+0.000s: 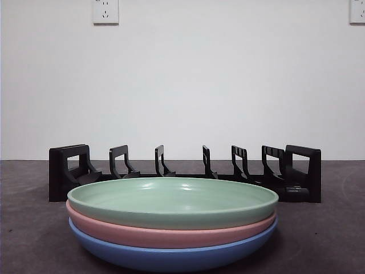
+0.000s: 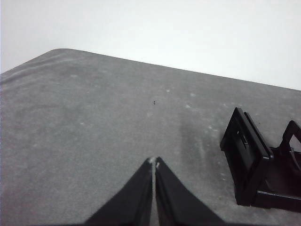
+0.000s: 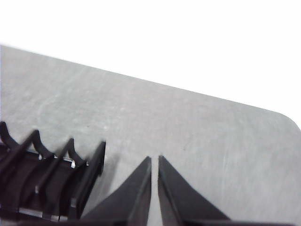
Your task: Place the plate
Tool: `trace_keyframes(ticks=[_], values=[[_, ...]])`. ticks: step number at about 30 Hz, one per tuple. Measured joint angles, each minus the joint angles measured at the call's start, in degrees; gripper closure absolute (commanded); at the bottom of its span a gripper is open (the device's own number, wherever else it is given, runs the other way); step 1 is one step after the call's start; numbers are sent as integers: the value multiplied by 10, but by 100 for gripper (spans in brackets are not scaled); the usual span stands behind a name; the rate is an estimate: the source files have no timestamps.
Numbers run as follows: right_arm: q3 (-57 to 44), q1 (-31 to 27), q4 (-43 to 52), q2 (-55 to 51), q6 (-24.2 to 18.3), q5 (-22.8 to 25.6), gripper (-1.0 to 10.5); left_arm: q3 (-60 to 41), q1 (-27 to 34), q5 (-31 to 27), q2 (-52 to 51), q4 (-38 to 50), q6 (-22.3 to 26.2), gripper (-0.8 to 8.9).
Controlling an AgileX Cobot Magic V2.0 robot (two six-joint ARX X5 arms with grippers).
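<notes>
Three plates are stacked at the front of the table in the front view: a green plate (image 1: 171,202) on top, a pink plate (image 1: 171,235) under it and a blue plate (image 1: 171,256) at the bottom. A black plate rack (image 1: 182,174) with several upright dividers stands behind them, empty. My left gripper (image 2: 154,162) is shut and empty above bare table, beside one end of the rack (image 2: 256,165). My right gripper (image 3: 154,160) is shut and empty beside the other end of the rack (image 3: 51,181). Neither gripper shows in the front view.
The grey table top (image 1: 34,228) runs back to a white wall with two sockets (image 1: 105,11). A rounded table corner shows in each wrist view (image 2: 61,51) (image 3: 287,117).
</notes>
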Motion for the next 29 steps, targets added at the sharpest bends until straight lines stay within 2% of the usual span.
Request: trace_keyframes(ticks=[5,9,14,29], values=[[-184,-26,30,-156,43,0,924,0,0,0,0,0,0,806],[-256,-50,31,-238,57,0,924,0,0,0,0,0,0,806],[-276,-60,2,-301,63,2,924,0,0,0,0,0,0,806],[-276,-60,14,-300,68,1,924,0,0,0,0,0,0,806]])
